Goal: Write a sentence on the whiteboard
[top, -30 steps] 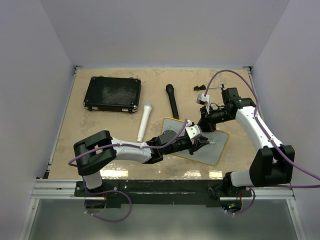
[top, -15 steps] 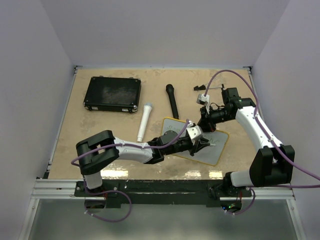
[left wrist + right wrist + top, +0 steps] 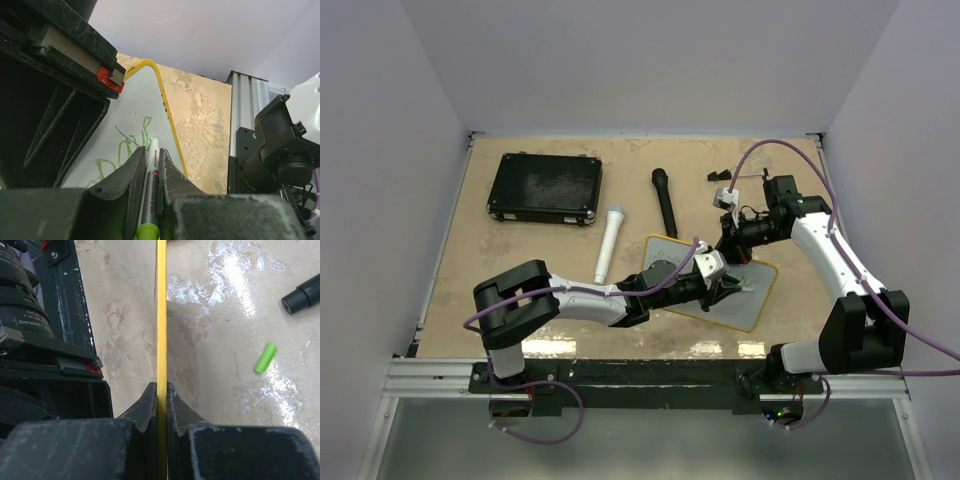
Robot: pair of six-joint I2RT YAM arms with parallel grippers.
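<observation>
Left gripper (image 3: 150,152): jaws closed tight on a marker (image 3: 151,172), which has a white barrel. Its green butt end is toward the lens and its tip points at the whiteboard (image 3: 142,100). The tip sits at the white surface; actual contact cannot be confirmed. Green strokes of the sentence (image 3: 131,142) lie just left of the tip, partly hidden behind the fingers, and the words are not legible.

Right gripper (image 3: 161,390): jaws pinched on the board's yellow rim, which runs straight up the centre of the right wrist frame.

Top view: the board lies skewed at lower centre-right of the table (image 3: 520,255), with both grippers over it. The left arm reaches in from lower left, the right arm from the right.

Outward: a green cap (image 3: 265,358) lies loose on the table, at the right of the right wrist frame. A black microphone (image 3: 665,200) and a white microphone (image 3: 610,243) lie up-left of the board. A black case (image 3: 544,187) sits at upper left.
</observation>
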